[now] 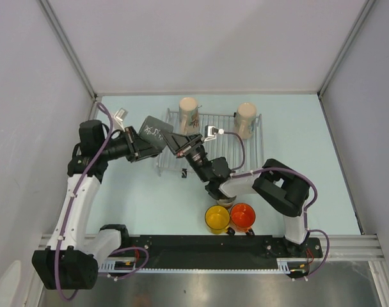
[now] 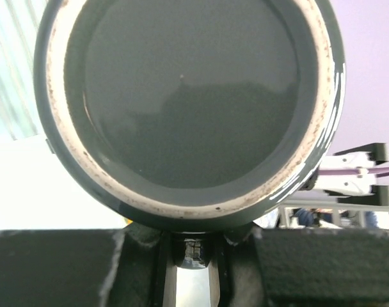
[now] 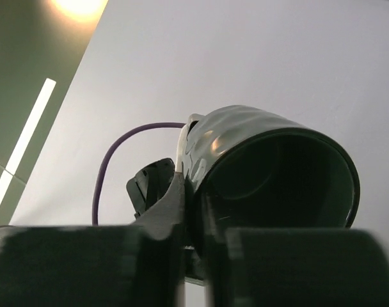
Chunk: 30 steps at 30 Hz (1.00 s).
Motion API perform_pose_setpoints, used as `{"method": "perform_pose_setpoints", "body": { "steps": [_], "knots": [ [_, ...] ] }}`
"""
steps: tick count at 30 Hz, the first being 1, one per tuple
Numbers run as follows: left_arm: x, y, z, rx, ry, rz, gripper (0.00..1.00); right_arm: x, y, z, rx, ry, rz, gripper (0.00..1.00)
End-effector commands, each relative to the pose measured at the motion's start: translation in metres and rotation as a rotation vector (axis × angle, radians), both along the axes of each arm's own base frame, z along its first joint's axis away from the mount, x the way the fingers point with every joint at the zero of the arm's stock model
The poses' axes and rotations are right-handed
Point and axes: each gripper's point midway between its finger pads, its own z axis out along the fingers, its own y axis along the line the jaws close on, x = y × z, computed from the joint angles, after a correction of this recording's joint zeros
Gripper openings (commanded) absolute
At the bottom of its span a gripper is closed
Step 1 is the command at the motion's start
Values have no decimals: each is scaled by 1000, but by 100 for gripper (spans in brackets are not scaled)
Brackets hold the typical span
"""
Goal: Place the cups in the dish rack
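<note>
— What takes up most of the room?

— The desk (image 1: pixel 150 198), a flat, matt, pale blue-green top. On its far half lies the dish rack (image 1: pixel 223 121), a flat rectangle of thin silver wires. The right arm reaches across it and hides its near left part.

— And the cups?

— Two stand on the rack's far edge, well apart. The patterned cream cup (image 1: pixel 189 115) is at the left and the plain cream cup (image 1: pixel 246 120) at the right, both matt and tapered. The yellow cup (image 1: pixel 217 219) and the orange cup (image 1: pixel 243 217) sit mouth up on the desk near the arm bases. They touch each other and look glossy inside.

— The dark one?

— The dark cup (image 1: pixel 155 130) is held tilted in the air at the rack's left end, between the two arms. Its green-black glaze is shiny and its sides are rippled. Its foot is a rough, speckled, unglazed cream ring.

— Who has it?

— The right gripper (image 3: pixel 196 220) is almost closed, pinching the cup's wall at the rim, one finger outside and the other on the mouth side. The left gripper (image 2: pixel 191 246) is at the foot end, its jaws drawn to a narrow slit. A small dark piece is caught in the slit just under the cup. It looks like the handle, but the cup's base hides most of it.

— Anything cut off?

— The left wrist view is nearly all cup bottom, with the top of the ring out of frame.
</note>
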Motion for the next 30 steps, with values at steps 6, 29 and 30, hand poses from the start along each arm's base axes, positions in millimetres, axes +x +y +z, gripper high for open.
{"method": "perform_pose_setpoints", "body": {
  "steps": [6, 29, 30],
  "knots": [
    [42, 31, 151, 264, -837, 207, 0, -105, 40, -71, -206, -105, 318, 41],
    [100, -45, 31, 648, -652, -34, 1, -174, -84, 97, -788, -608, -10, 56],
    [95, -61, 29, 652, -656, -67, 0, -168, -93, 99, -800, -595, -42, 56]
  ]
}}
